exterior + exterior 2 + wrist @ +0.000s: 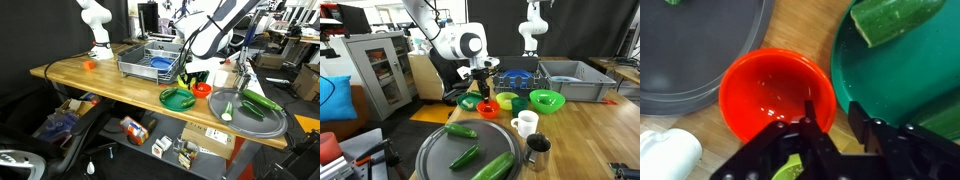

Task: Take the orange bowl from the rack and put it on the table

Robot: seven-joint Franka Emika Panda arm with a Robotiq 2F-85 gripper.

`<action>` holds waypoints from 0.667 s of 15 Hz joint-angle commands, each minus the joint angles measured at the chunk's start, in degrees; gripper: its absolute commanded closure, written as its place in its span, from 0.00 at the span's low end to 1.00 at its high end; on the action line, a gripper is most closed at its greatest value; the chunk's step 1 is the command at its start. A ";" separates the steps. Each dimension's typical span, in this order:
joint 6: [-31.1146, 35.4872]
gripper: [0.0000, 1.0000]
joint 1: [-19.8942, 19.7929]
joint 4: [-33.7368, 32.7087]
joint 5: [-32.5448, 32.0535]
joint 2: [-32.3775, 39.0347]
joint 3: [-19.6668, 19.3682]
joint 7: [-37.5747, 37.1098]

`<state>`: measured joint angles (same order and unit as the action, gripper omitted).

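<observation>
The orange bowl (203, 89) (488, 107) (765, 90) sits upright on the table (100, 78) (805, 25), next to a dark green plate (178, 98) (905, 80). My gripper (192, 72) (483, 88) (833, 118) is right above the bowl. It is open and straddles the bowl's rim: one finger is inside the bowl, the other is outside over the edge of the plate. Wood shows between the fingers. The wire rack (150, 60) stands farther back with a blue item in it.
A round grey tray (255, 113) (470, 150) (690, 40) holds cucumbers. A white mug (525, 124) (665, 155) and a metal cup (537, 150) stand close by. A lime-green bowl (546, 100) is near the orange one. A small flat orange object (89, 65) lies at the far end.
</observation>
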<state>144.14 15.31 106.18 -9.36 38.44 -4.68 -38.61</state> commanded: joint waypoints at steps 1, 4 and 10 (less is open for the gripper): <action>-1.46 0.28 1.45 0.13 -0.21 -1.61 -0.82 0.77; -2.75 0.08 3.21 1.45 -0.75 -5.02 -1.19 -0.94; -2.48 0.00 4.67 5.67 -3.28 -14.14 -0.27 -4.75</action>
<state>141.08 19.90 107.86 -11.14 28.63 -5.39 -42.15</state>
